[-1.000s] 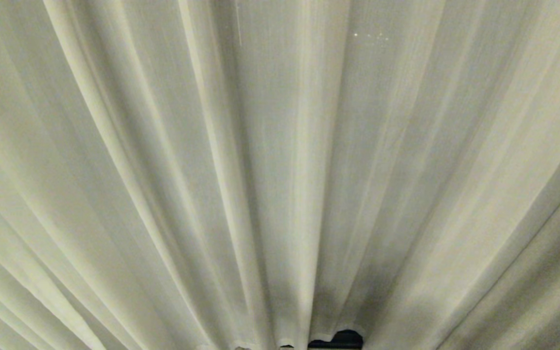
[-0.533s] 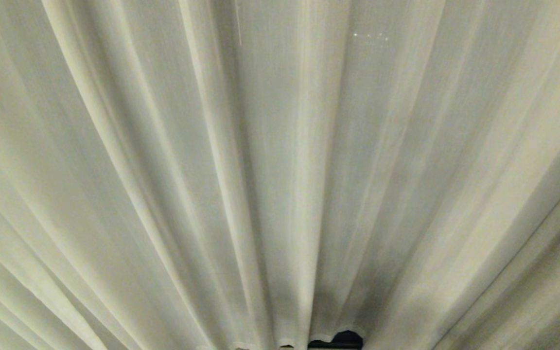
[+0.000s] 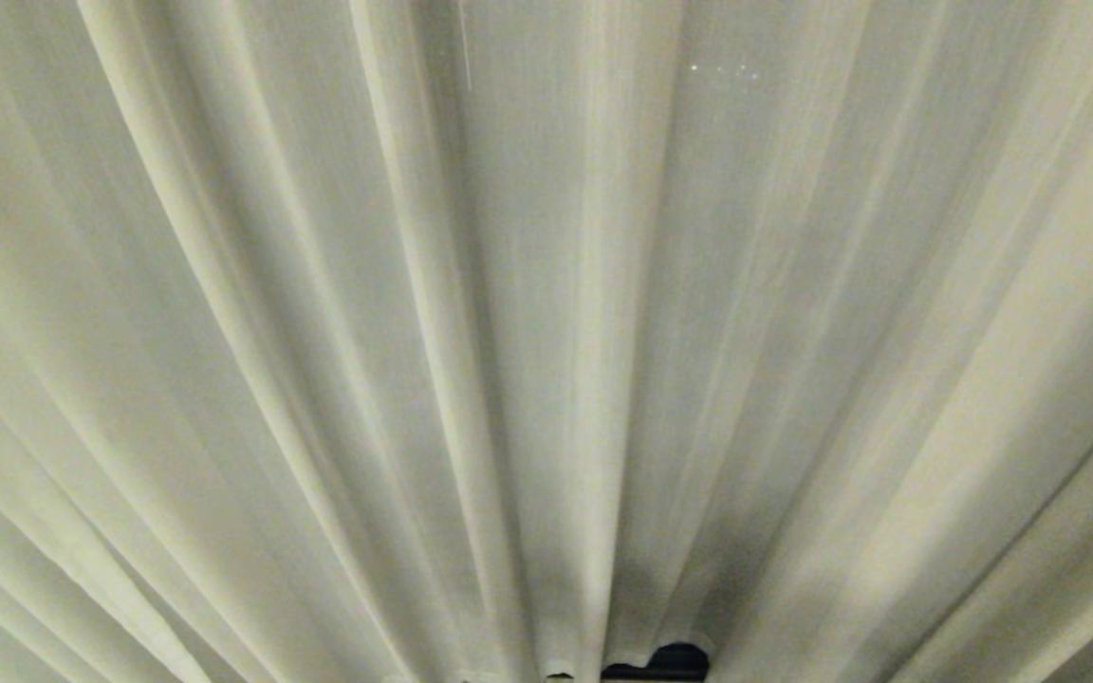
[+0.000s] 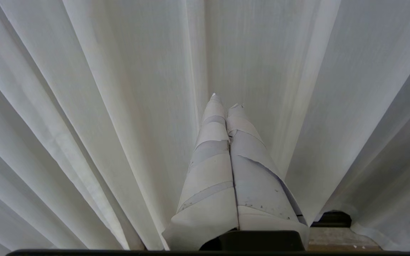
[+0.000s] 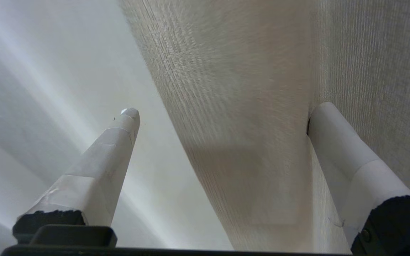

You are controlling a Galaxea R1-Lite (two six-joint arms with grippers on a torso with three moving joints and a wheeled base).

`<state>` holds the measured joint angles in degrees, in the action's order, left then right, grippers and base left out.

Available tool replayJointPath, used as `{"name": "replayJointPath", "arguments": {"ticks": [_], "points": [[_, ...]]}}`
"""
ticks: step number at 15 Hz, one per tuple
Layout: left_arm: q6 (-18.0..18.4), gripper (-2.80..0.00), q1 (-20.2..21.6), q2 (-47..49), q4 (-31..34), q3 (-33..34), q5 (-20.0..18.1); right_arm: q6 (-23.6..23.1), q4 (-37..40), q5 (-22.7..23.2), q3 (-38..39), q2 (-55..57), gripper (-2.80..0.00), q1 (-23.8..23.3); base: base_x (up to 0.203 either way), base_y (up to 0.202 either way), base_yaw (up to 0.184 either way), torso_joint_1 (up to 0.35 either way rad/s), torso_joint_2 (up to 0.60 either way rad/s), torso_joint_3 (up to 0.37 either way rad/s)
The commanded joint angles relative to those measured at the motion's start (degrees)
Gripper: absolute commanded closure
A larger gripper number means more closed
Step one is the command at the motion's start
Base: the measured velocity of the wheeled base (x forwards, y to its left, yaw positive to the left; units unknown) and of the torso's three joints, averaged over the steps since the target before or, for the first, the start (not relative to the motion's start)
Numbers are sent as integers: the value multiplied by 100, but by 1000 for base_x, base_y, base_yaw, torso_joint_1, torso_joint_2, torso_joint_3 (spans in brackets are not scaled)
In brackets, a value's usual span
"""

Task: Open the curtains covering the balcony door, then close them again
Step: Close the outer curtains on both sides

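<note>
Spreading wide, the right gripper [image 5: 222, 113] straddles a fold of the curtains [image 3: 546, 332] without clamping it; the left gripper [image 4: 224, 101] rests closed, empty

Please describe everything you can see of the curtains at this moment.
The curtains are cream, finely woven fabric falling in long vertical pleats, and they fill the whole head view; a small dark gap shows under the hem. A fold of the cloth lies between the spread fingers of the right gripper, one finger pressing into it. The left gripper is shut, pointing at the pleats, holding none.
</note>
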<state>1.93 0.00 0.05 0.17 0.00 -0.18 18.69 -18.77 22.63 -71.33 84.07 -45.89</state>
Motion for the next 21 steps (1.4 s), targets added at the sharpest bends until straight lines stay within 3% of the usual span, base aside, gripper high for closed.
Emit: {"name": "replayJointPath", "arguments": {"ticks": [1,4,5,17,21], "points": [[1,0,0,-5,1,0,0,12,-206,14,-23,234,-280,9,0,0,0,0,0,0],[1,0,0,-5,1,0,1,12,-741,14,-22,495,-280,1,0,0,0,0,0,0],[1,0,0,-5,1,0,0,12,-866,14,-18,555,0,-4,0,0,0,0,0,0],[1,0,0,-5,1,0,0,161,-915,2,356,442,0,-105,0,0,0,0,0,0],[1,0,0,-5,1,0,0,179,-916,9,959,129,0,-96,0,0,0,0,0,0]]}}
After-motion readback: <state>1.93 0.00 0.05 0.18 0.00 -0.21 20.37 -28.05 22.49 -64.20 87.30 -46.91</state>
